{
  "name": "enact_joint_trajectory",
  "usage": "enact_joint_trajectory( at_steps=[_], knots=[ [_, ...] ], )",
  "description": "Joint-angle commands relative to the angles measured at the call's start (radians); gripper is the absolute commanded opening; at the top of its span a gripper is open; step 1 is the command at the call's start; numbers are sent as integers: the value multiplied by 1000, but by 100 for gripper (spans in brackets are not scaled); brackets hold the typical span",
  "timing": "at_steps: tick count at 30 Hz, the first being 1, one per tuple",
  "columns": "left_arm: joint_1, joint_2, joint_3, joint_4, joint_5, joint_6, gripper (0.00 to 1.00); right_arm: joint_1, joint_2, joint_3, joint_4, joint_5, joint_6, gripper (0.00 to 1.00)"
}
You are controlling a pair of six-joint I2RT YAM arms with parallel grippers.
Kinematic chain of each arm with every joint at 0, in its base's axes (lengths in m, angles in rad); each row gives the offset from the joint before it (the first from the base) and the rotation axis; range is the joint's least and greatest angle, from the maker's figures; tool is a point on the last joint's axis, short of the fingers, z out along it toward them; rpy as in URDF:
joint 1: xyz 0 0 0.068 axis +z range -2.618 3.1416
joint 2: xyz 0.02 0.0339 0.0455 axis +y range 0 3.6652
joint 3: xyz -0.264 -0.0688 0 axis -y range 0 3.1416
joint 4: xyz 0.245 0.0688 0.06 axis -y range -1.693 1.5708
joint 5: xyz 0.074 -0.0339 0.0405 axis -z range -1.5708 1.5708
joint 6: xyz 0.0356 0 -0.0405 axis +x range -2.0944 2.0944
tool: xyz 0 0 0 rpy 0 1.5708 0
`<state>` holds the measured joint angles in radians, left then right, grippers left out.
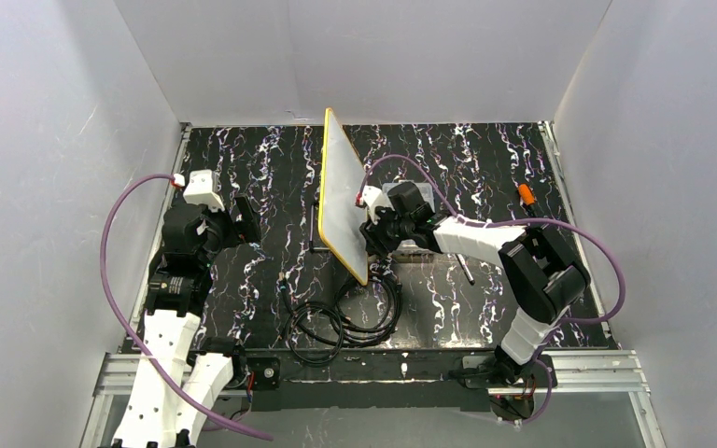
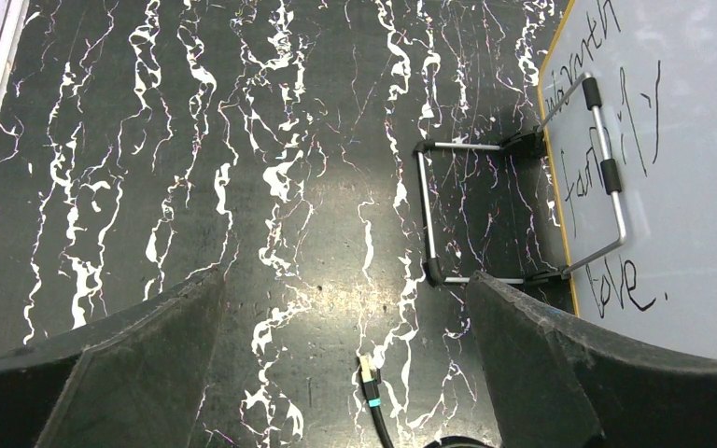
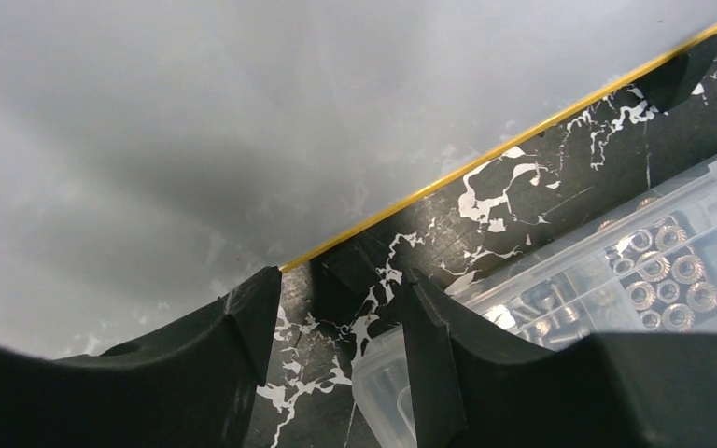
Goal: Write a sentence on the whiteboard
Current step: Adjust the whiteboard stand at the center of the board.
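The whiteboard, white with a yellow-orange rim, stands tilted on a wire stand at the table's middle. In the left wrist view its face carries dark handwritten lettering reading roughly "warmth family love." in three lines. In the right wrist view the board's other face looks blank. My left gripper is open and empty, well left of the board; it also shows in the left wrist view. My right gripper is open and empty, close beside the board's near right edge; it also shows in the right wrist view.
A clear compartmented box of nuts and screws lies right of the board, under my right wrist. Coiled black cables lie at the near middle, one plug end by my left gripper. An orange-tipped object lies at the right.
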<state>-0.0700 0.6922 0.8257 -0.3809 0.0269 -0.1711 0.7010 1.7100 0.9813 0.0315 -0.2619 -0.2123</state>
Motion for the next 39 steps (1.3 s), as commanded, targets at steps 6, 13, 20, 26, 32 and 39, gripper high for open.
enact_joint_trajectory(
  at_steps=[6,13,20,26,32,39],
  knots=[
    [-14,-6,-7,6,-8,18,99,3,36,55,-30,52,-50,61],
    [-17,-6,-7,4,-10,18,99,8,59,62,-30,56,-50,61],
    [-20,-7,-7,4,-13,17,99,20,81,75,-63,55,-49,53],
    [-19,-7,-7,2,-13,16,99,42,74,30,2,40,-3,48],
    [-19,-7,-6,2,-13,16,99,99,63,-20,97,73,54,43],
    [-19,-7,-5,-1,-13,14,99,178,33,-86,265,147,151,42]
  ],
)
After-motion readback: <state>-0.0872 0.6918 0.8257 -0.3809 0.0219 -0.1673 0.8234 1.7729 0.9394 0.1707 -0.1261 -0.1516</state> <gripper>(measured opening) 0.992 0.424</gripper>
